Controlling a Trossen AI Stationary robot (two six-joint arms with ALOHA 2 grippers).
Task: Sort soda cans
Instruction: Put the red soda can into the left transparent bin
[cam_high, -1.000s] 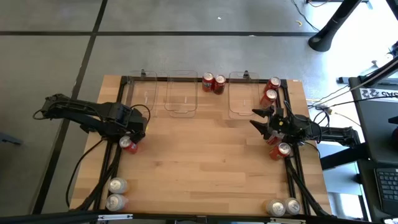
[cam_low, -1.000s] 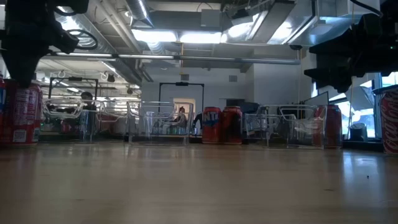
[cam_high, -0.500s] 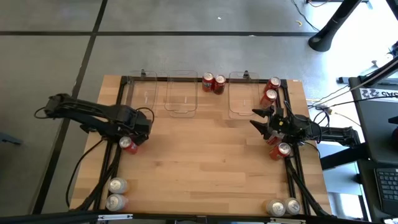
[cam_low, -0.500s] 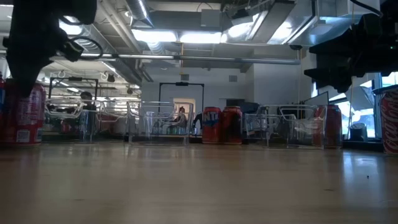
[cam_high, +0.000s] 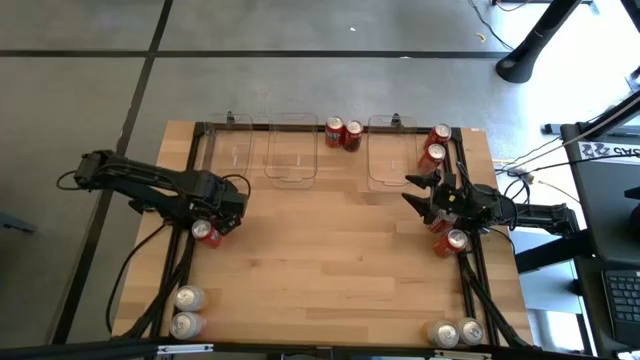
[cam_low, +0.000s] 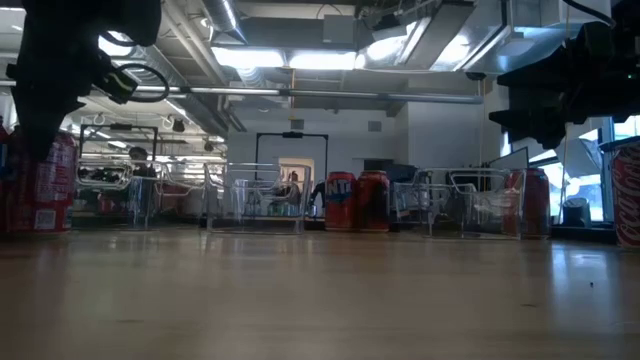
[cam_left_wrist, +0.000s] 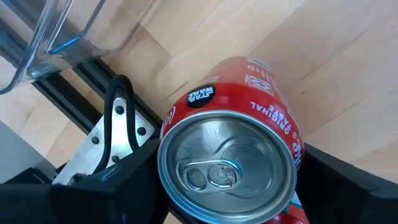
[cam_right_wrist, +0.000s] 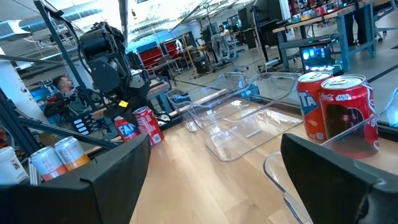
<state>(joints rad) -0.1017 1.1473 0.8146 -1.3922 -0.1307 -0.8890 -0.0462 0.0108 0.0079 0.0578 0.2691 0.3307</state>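
The left gripper (cam_high: 212, 222) straddled an upright red soda can (cam_left_wrist: 233, 155) at the table's (cam_high: 330, 260) left edge, jaws either side, apparently positioned to grasp; contact unclear. The right gripper (cam_high: 420, 195) waited open at right, holding nothing.

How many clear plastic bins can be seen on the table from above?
3, in a row at the back: left bin, middle bin, right bin. Nothing seems to hide a fourth.
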